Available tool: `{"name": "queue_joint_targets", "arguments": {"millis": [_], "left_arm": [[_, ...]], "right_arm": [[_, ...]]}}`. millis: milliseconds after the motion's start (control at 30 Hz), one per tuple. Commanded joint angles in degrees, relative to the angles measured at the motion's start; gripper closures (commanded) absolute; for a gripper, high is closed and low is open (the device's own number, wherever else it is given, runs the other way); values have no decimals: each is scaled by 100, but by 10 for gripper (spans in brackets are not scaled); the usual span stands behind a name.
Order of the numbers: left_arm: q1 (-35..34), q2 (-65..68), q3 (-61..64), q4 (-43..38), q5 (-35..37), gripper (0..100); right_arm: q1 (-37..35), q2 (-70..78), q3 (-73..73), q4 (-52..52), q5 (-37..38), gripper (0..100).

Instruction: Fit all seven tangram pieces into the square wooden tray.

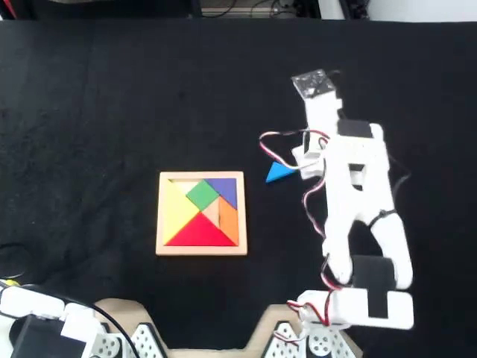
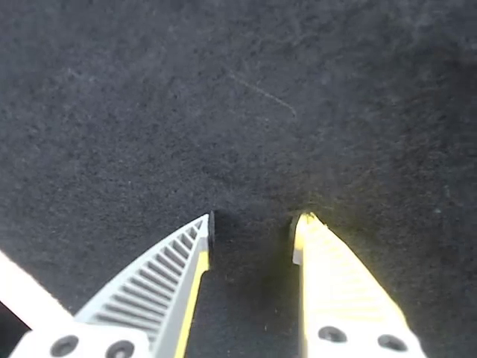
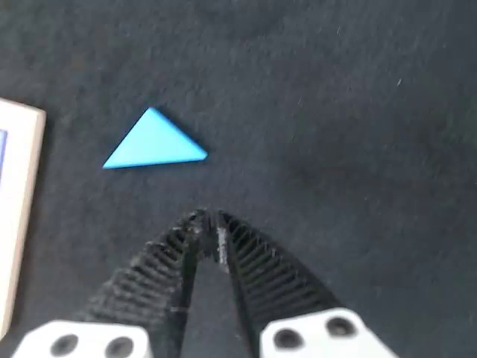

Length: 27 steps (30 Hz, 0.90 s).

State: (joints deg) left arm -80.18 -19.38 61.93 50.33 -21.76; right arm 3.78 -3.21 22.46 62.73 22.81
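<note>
Blue triangle (image 3: 155, 142) lies loose outside the wooden tray (image 1: 160, 216)
The right pincer (image 3: 207, 224), clenched on nothing, hangs over the black table (image 1: 89, 112). The triangle lies just ahead of its tips, untouched, and the tray lies to the left of it. The left pincer (image 2: 255, 221) is released.

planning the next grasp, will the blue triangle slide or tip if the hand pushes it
Probably stiff: the blue triangle keeps crisp straight edges. It lies flat on the black cloth, so rolling or tipping seems unlikely; a push would likely slide it.
</note>
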Motion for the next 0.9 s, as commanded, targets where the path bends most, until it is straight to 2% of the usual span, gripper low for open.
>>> {"name": "queue_joint_targets", "arguments": {"millis": [0,200,500,700,867], "left_arm": [[198,97,286,35,-44,805],[198,105,286,26,-44,805],[207,105,286,9,-44,805],[207,105,286,0,-44,805],[215,105,286,-9,-44,805]], "right_arm": [[-220,673,-409,-193,18,987],[-211,2035,-1499,70,0,987],[-246,3169,-2765,360,18,988],[-651,3899,-3688,404,0,988],[-1266,4242,-4532,1002,0,988]]}}
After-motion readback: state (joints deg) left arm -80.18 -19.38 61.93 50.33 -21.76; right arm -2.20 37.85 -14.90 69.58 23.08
